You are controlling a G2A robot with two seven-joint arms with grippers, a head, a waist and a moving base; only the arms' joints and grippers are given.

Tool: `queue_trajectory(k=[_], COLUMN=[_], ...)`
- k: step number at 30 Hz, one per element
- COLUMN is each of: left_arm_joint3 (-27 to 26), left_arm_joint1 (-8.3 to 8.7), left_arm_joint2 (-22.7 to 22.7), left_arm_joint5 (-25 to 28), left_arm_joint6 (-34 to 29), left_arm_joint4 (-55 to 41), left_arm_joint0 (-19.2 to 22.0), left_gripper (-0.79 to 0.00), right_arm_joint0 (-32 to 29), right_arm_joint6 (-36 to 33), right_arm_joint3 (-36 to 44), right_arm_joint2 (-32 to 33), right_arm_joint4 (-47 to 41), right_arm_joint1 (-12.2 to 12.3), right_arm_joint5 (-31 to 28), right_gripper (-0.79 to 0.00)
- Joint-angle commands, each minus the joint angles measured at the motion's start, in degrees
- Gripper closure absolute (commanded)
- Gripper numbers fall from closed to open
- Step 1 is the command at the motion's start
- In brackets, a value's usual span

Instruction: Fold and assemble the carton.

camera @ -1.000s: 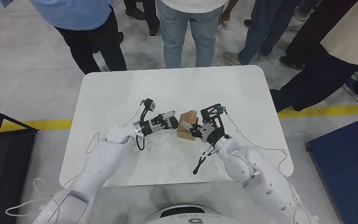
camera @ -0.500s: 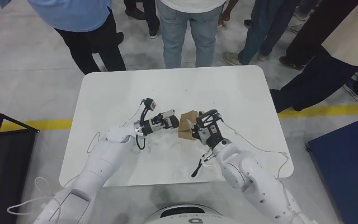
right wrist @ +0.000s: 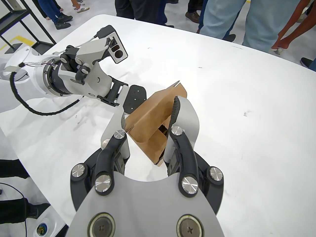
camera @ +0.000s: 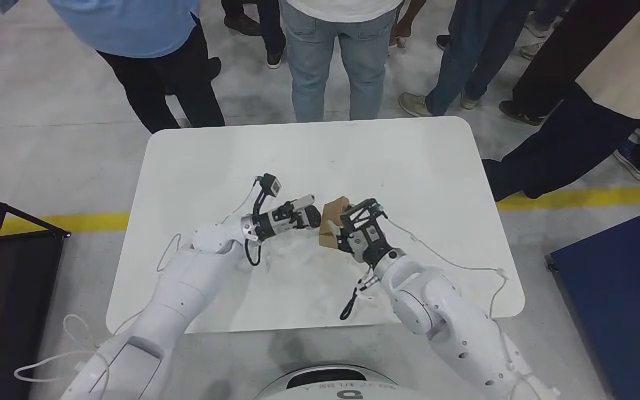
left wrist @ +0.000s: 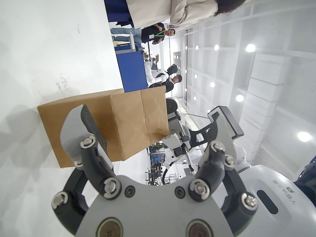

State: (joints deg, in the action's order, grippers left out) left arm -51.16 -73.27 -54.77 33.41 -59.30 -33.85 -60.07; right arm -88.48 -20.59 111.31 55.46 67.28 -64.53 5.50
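**Top view:** brown carton (camera: 334, 218) lies tilted at the middle of the white table (camera: 200, 170), between left gripper (camera: 310, 214) and right gripper (camera: 352, 230).

**Left wrist view:** the carton body is squared into a tube. Left gripper is spread wide, one pad (left wrist: 91, 122) before a side panel; contact cannot be told.

**Right wrist view:** right gripper is spread, its fingers on either side of the carton's open end. The end flaps are loose. Judged roughly half done, with the ends left to close. A black cable (right wrist: 37, 110) hangs under the left wrist, apart from the carton. The grippers crowd each other.
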Motion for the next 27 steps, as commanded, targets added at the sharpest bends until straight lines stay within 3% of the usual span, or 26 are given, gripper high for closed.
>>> queue_trajectory(k=[1,3,7,10,11,27], left_arm_joint3=[0.08,0.16,0.45,1.02,1.20,2.60], left_arm_joint1=[-0.03,-0.08,-0.17,-0.24,-0.26,-0.89], left_arm_joint2=[-0.08,-0.17,-0.25,-0.37,-0.42,-0.30], left_arm_joint5=[0.00,0.03,-0.03,0.05,0.09,-0.47], left_arm_joint6=[-0.02,0.00,0.03,-0.03,-0.02,-0.12], left_arm_joint4=[-0.01,-0.04,0.12,0.11,0.06,0.18], left_arm_joint0=[0.03,0.06,0.26,0.45,0.49,1.61], left_gripper=[-0.785,-0.785,-0.785,-0.785,-0.785,-0.785], right_arm_joint0=[0.51,0.92,1.26,0.98,0.79,1.45], right_arm_joint6=[-0.35,-0.65,-0.59,0.13,0.15,-7.71], right_arm_joint3=[-0.43,-0.79,-1.41,-2.09,-2.26,-3.67], right_arm_joint2=[-0.35,-0.57,0.02,1.88,2.35,7.14], right_arm_joint4=[-0.13,-0.54,-5.34,-12.09,-13.04,-36.02], right_arm_joint1=[-0.21,-0.42,-0.84,-0.96,-0.93,-1.31], right_arm_joint5=[0.16,0.29,0.01,-2.02,-2.65,-6.50], right_gripper=[-0.366,-0.339,-0.212,-0.022,0.000,0.000])
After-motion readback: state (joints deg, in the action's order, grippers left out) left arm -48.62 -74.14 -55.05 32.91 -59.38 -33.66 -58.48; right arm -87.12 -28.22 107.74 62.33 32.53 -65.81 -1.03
